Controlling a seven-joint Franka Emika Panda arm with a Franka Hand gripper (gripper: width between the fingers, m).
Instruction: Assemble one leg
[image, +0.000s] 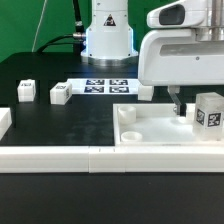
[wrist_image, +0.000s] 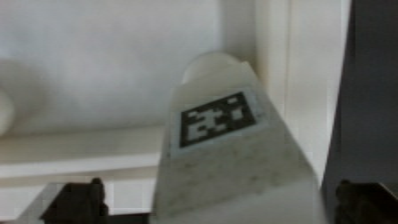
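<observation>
One leg (image: 209, 112) is seen upright at a corner of the tray (image: 150, 130), between the gripper's (wrist_image: 210, 200) parted fingers (wrist_image: 75, 202), apparently seated, though final tightening cannot be judged.

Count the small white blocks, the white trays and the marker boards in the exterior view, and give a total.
Small white blocks: 4
White tray: 1
Marker board: 1
Total: 6
</observation>
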